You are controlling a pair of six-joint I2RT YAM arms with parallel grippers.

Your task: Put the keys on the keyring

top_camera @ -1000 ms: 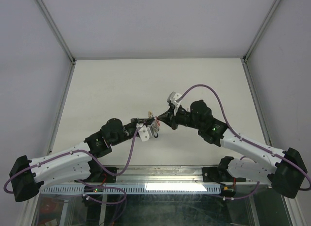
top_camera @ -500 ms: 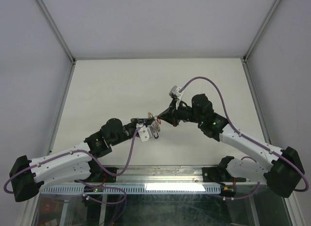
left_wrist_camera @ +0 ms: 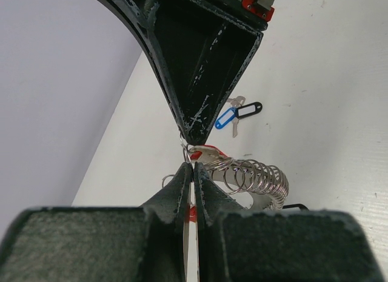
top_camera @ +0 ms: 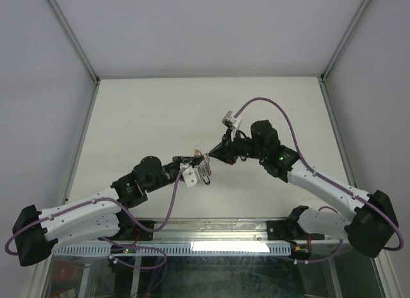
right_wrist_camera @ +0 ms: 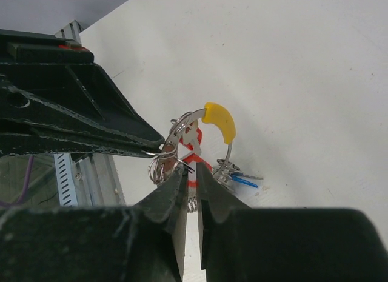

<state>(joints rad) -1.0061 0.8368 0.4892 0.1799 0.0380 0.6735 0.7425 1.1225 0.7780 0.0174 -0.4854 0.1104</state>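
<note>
Right gripper [right_wrist_camera: 192, 168] has swung round and now stands a crack apart at the red key [right_wrist_camera: 194, 157], seemingly threaded on the keyring [right_wrist_camera: 219, 122]. Left gripper [left_wrist_camera: 192, 167] clamps that ring above the table. Next: back off and fetch the blue key [left_wrist_camera: 225, 118].

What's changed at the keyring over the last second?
The right arm swung slightly left and away from the near edge; the right gripper stayed at the keyring, its jaws now a narrow gap apart. The left gripper, shut on the keyring, and its arm stayed put.
</note>
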